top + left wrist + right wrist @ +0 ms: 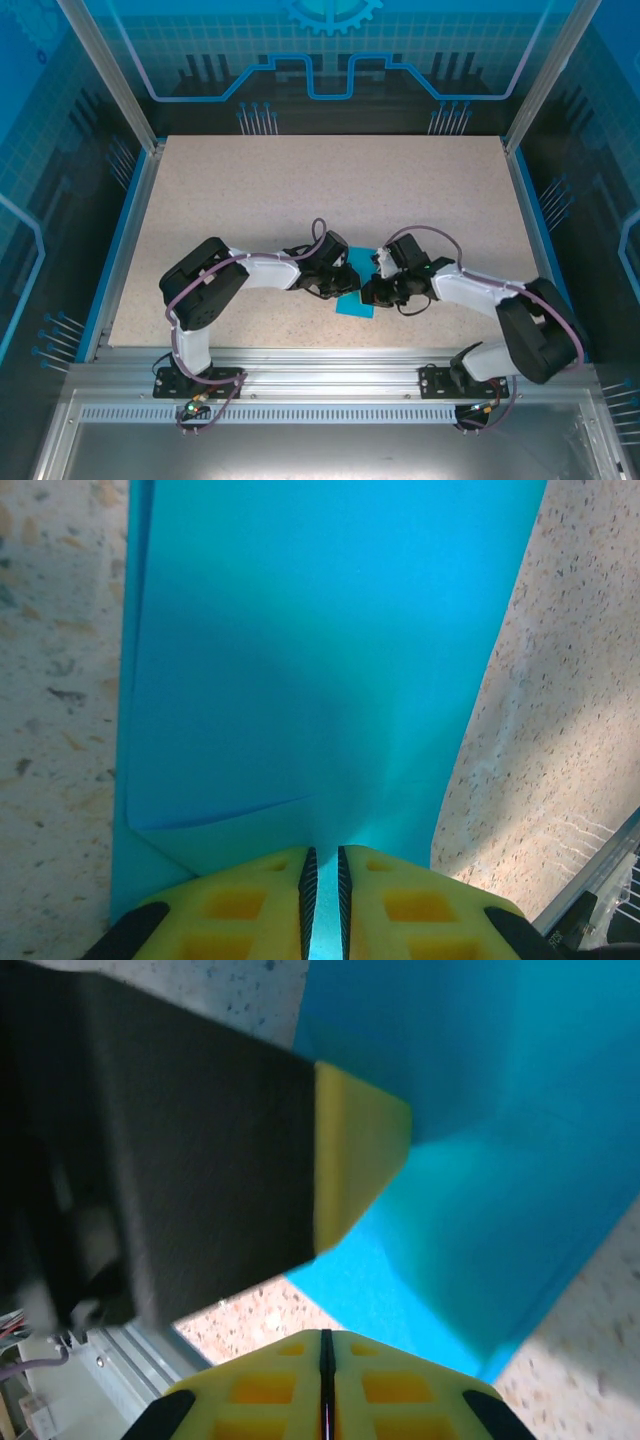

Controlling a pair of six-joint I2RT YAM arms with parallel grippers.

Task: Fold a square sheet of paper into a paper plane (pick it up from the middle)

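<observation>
Looking from above: the two arms reach in from either side and meet over the near middle of the counter point(330, 190).
Paper, from above: a teal paper point(355, 306) sits on the counter between the two claws. One end pokes toward the near edge, the other toward the far side, and the middle is hidden under them.
Claws, from above: the left claw point(345, 283) and right claw point(372, 288) are almost tip to tip just over the paper. How their jaws stand cannot be told from here.
Left wrist, claw: the yellow pads point(240, 905) stand narrow with a strip of teal in the slit between them, so the left claw is part open over the paper.
Left wrist, paper: it stretches away from the pads over the speckled counter. A crease slants across near the pads and a second layer shows along the left edge.
Right wrist, claw: the yellow pads point(395, 1385) are pressed together with a thin dark seam between them. Whether any paper is caught there I cannot tell.
Right wrist, paper: it lies just ahead of the pads, with one fold line running across it.
Right wrist, other claw: a blurred black finger point(200, 1150) with a yellow tip, belonging to the left claw, hangs over the paper's left part.
</observation>
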